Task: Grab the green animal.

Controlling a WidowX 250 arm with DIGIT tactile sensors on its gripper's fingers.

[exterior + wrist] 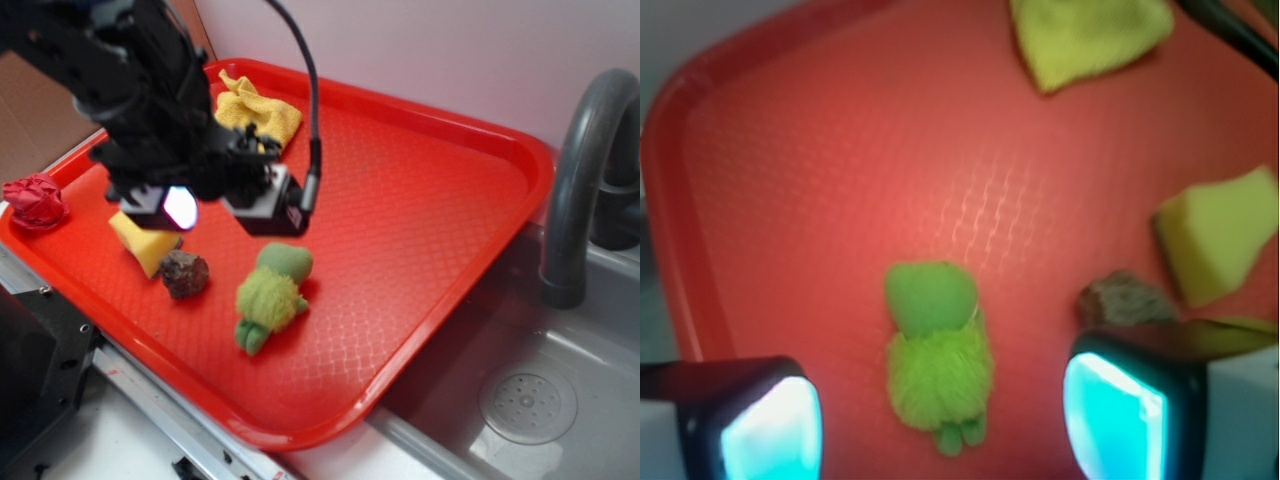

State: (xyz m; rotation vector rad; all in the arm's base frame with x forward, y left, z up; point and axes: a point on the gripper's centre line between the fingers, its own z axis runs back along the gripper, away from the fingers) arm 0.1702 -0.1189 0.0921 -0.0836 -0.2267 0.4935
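exterior view: the red tray (420,200) sits beside a grey sink (560,380) with a dark faucet (580,180). the green animal (270,297) lies near the tray's front middle, apart from every other item. a brown rock-like lump (184,273) lies just to its left, touching or nearly touching the yellow foam wedge (143,243). a yellow cloth (255,110) lies at the far edge, and a red crumpled item (36,200) rests on the left rim. the gripper (215,205) hangs above the tray, over the wedge and lump; its opening is hard to judge here.

wrist view: the two fingers (760,425) appear at the lower corners, spread wide with nothing between them. the green animal (938,360) lies on the tray between and just beyond them, untouched. sink, faucet and red item are out of frame.
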